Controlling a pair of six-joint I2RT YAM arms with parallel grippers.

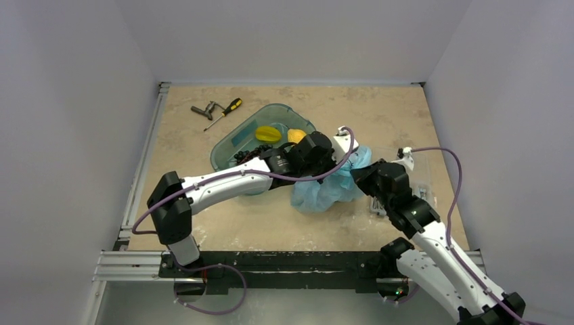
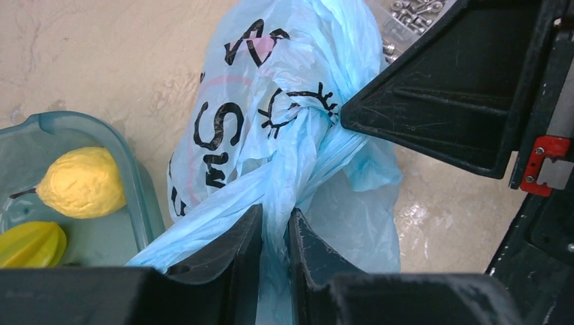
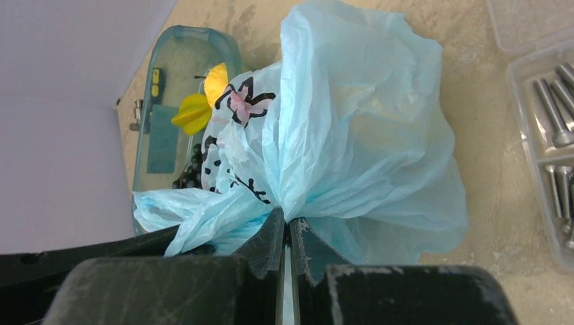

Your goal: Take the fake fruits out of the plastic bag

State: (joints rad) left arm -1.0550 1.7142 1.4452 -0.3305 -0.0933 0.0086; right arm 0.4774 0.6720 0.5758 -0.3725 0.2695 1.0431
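Both the left gripper (image 2: 275,227) and the right gripper (image 3: 288,233) are pinching gathered folds of the plastic bag (image 1: 328,188), lying beside the teal tray (image 2: 142,203) on the worktop (image 1: 284,230).

Teal tray (image 2: 142,196) with star fruit (image 2: 30,244), pear (image 2: 82,183), black grapes (image 3: 193,169); screwdriver (image 1: 225,112) near it; clear box of bolts (image 3: 548,135)

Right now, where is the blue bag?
In the top view the plastic bag lies right of centre, just right of the teal tray, pinched by both sets of jaws.
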